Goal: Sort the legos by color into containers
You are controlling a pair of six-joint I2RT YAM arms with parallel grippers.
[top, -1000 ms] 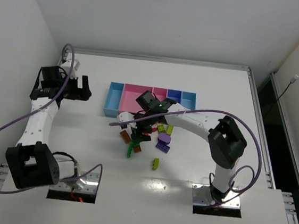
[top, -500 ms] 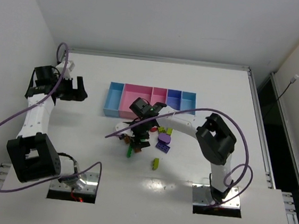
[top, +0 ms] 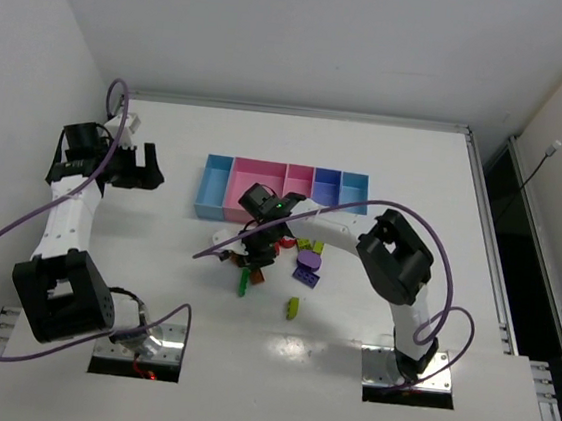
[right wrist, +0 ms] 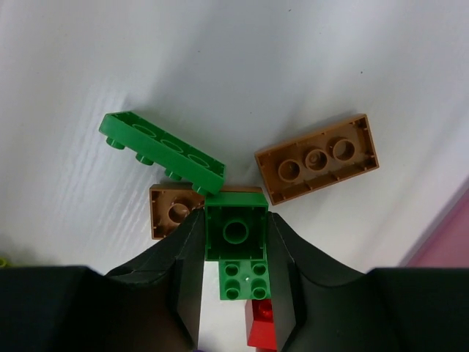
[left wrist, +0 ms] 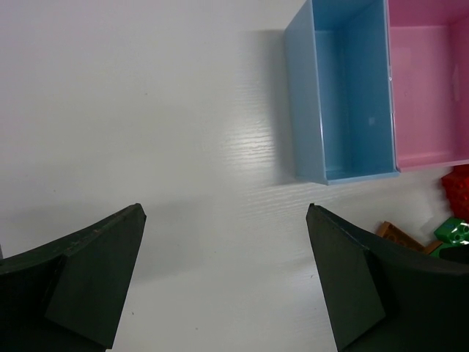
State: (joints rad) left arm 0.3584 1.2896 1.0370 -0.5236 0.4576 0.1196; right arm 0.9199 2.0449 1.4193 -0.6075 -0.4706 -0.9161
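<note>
The left gripper (left wrist: 225, 213) hangs over the table (top: 417, 164) with jaws spread wide, well apart from the legos; just to its right is the light blue end bin (left wrist: 304, 95) of the containers (top: 244, 182). In the pile before them, the right gripper (right wrist: 234, 227) pinches a green brick (right wrist: 234, 236), crowded by a tilted green plate (right wrist: 161, 150), two orange bricks (right wrist: 316, 158) and a red brick (right wrist: 260, 326); a round purple piece (top: 308, 264) and a yellow-green brick (top: 292, 307) lie further right. The table is white, with white walls around it.
</note>
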